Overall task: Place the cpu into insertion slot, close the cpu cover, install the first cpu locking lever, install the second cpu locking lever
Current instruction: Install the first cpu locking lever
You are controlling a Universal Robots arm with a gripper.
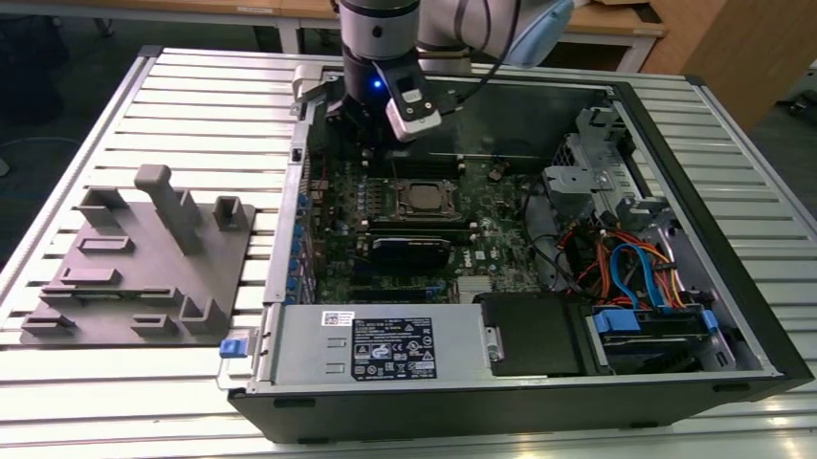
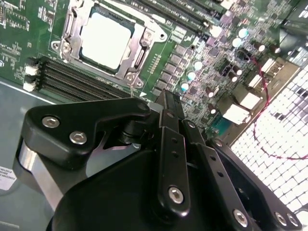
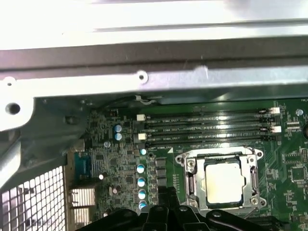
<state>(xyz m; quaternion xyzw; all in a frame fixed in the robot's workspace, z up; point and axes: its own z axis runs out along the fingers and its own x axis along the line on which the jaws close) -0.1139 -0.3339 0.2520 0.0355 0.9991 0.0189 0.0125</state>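
Gripper (image 2: 163,98): clenched on nothing and held over the motherboard (image 2: 24,33) near the insertion slot (image 2: 137,56), emptiness judged as explained by the cpu (image 2: 106,38) being already seated there, framed by the cpu cover (image 2: 144,33).

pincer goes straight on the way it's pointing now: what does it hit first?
Probably the green motherboard, among the small components just beside a corner of the cpu cover, not the cpu itself. The pincer aims off the cover's edge in the second wrist view; depth is unclear.
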